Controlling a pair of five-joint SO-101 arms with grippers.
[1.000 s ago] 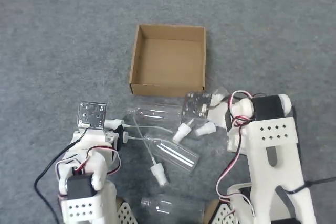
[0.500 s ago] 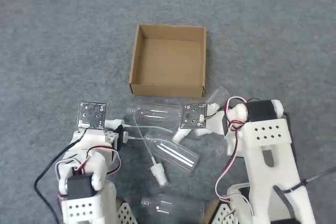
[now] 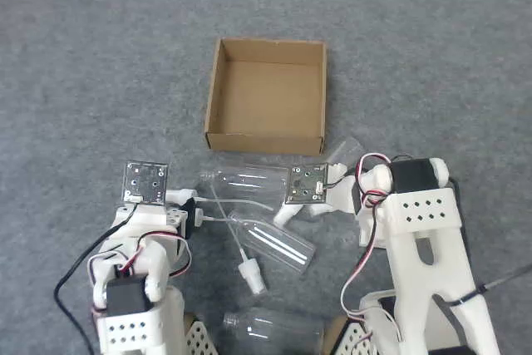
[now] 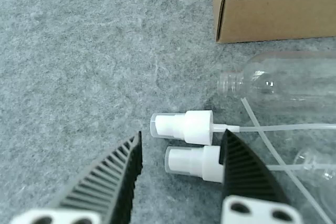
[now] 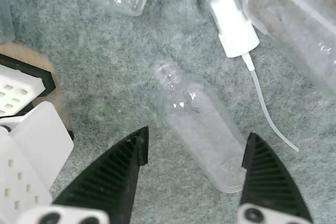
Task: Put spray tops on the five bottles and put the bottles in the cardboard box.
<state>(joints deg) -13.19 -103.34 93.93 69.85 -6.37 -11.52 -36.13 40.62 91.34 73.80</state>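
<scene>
The left arm's jaws stand wide apart, low over the grey bench point(image 4: 79, 51), with nothing held in them. In the gap between the black tips two white sprayers lie side by side. The first spray top point(image 4: 184, 127) has its thin dip tube point(image 4: 283, 127) running away across the felt. The second spray top point(image 4: 193, 162) lies just beside it, one end tucked behind a jaw. A little past them a clear bottle point(image 4: 283, 82) lies on its side with its neck open and uncapped. Beyond that is a corner of the cardboard box point(image 4: 273, 17).

The right arm's jaws are spread just as wide and grip nothing either. They straddle a small clear bottle point(image 5: 202, 116) that lies flat on the felt with a bare neck. From here I cannot tell whether either tip touches it. Near its neck lies another sprayer point(image 5: 234, 27) with its tube trailing, next to a larger bottle point(image 5: 294, 19).

Looking down over the whole bench, the box's front wall point(image 3: 264, 140) faces the two arms and its top is open. The bottles lie outside it, in front of it. The nearest bottle point(image 3: 245, 182) is just off that wall, and a slanting bottle point(image 3: 274, 241) lies below it. The lowest bottle point(image 3: 270, 328) lies down between the arm bases. A loose sprayer point(image 3: 252, 274) lies between those last two.
</scene>
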